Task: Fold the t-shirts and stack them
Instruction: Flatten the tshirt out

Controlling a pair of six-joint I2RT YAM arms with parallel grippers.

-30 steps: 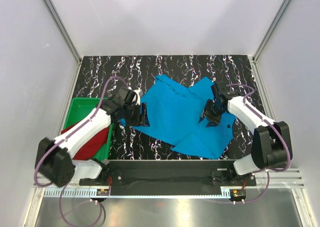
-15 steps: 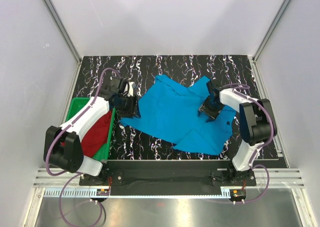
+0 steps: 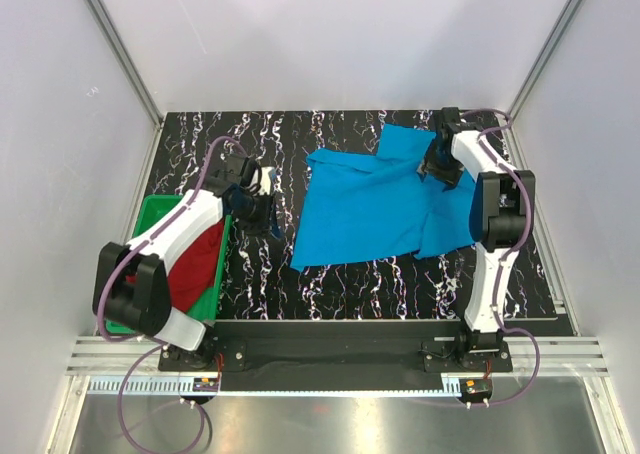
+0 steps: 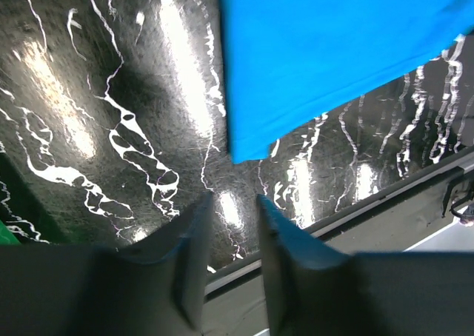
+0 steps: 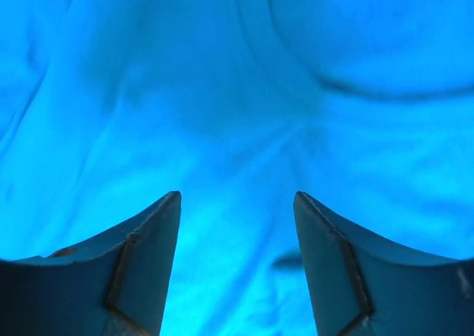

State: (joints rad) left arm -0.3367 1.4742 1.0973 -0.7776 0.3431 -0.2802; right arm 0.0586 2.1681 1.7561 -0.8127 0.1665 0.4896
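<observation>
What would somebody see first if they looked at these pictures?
The bright blue t-shirt jumps out first, spread over the middle and right of the black marbled table. Next comes the dark red t-shirt, bunched in the green bin at the table's left edge. The right gripper hangs open over the blue shirt's far right corner.

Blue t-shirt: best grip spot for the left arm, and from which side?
The blue t-shirt's near-left corner, approached from the left with the left gripper. That corner lies flat with bare table on two sides and nothing overlapping it, and the fingers point toward it.
</observation>
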